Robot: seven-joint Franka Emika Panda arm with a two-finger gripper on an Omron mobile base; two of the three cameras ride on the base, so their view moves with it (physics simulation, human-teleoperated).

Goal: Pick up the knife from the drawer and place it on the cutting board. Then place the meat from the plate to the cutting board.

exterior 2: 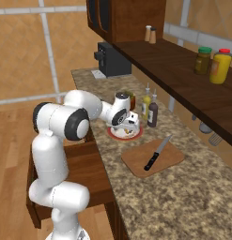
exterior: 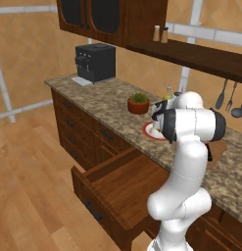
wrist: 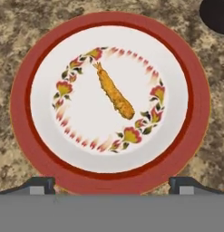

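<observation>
Left base view: my arm rises at lower right and blocks much of the counter [exterior: 100, 100]. The drawer [exterior: 120, 188] stands pulled out below the counter edge, and I see nothing lying on the part of its floor that shows. The plate [exterior: 151, 131] peeks out just left of the arm, right of a potted plant [exterior: 138, 103]. A corner of the cutting board [exterior: 219, 148] shows behind the arm.

Right base view: the knife [exterior 2: 157, 153] already lies on the cutting board [exterior 2: 136, 164], black handle toward me, blade pointing away. So I judge the first half done and the meat pickup is the step in hand. The gripper [exterior 2: 130, 123] hangs over the plate [exterior 2: 112, 134], pointing down. Two bottles [exterior 2: 150, 107] stand just beyond the plate, near enough to mind on the lift.

Hand view: I look straight down on the plate [wrist: 22, 118]. The meat [wrist: 114, 93] lies near its middle, a slim orange-tan strip running on a diagonal. The fingertips [wrist: 40, 185] sit at the bottom corners, wide apart and holding nothing.

To do this well, I would turn the wrist so the fingers close across the strip's narrow width, centre over its thicker end, come down until the tips nearly touch the plate, then close gently. Lift straight up before swinging right to the board, and set it down clear of the knife.
</observation>
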